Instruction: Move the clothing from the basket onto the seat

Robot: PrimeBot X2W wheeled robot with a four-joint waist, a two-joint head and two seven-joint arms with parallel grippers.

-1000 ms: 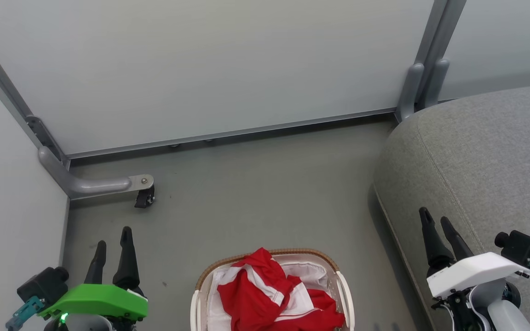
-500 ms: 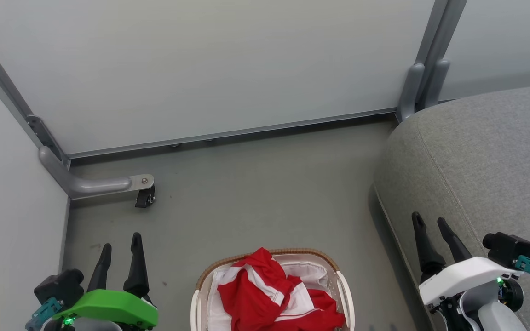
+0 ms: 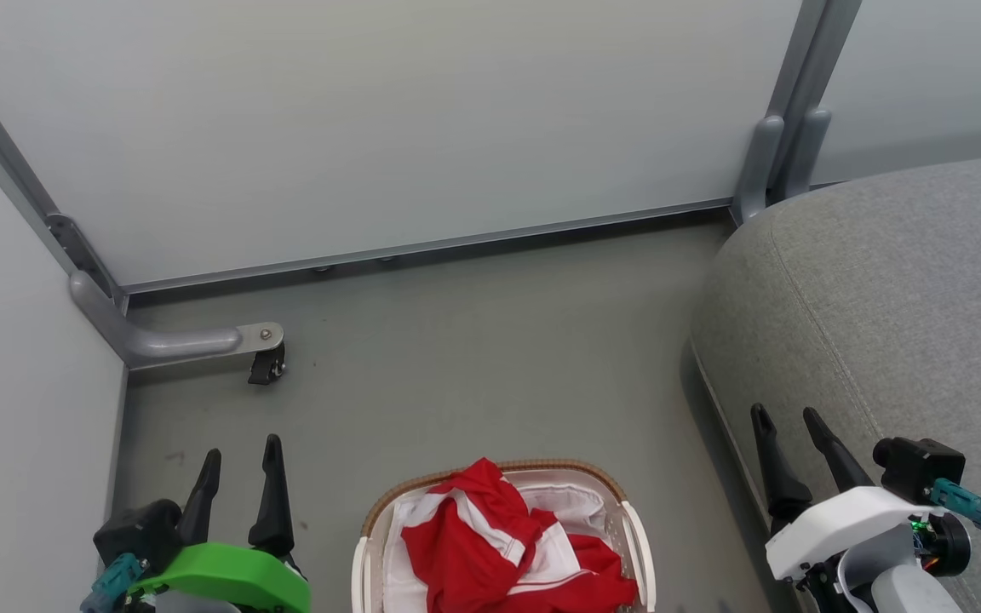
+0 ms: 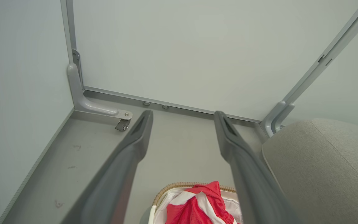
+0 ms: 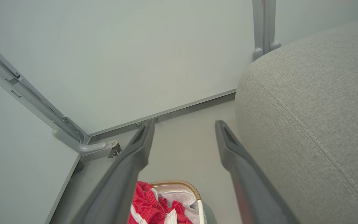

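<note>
Left gripper (image 3: 243, 449) and right gripper (image 3: 787, 413) gape empty; best dive toward six o'clock, pinching the clothing (image 3: 473, 545) peak above the basket (image 3: 593, 473).

Grey floor (image 3: 473, 358), pale partition panels (image 3: 371, 128), caster (image 3: 267, 366)

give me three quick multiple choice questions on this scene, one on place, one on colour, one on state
1. Where is the clothing?
A in the basket
B on the floor
C in a gripper

2. What colour is the basket's rim?
A blue
B brown
C black

3. How are the left gripper and right gripper?
A both shut on clothing
B one open, one shut
C both open, empty

Answers:
1 A, the clothing lies heaped inside the basket.
2 B, a woven brown band runs round its top.
3 C, each wrist view shows the jaws apart with nothing between.
</note>
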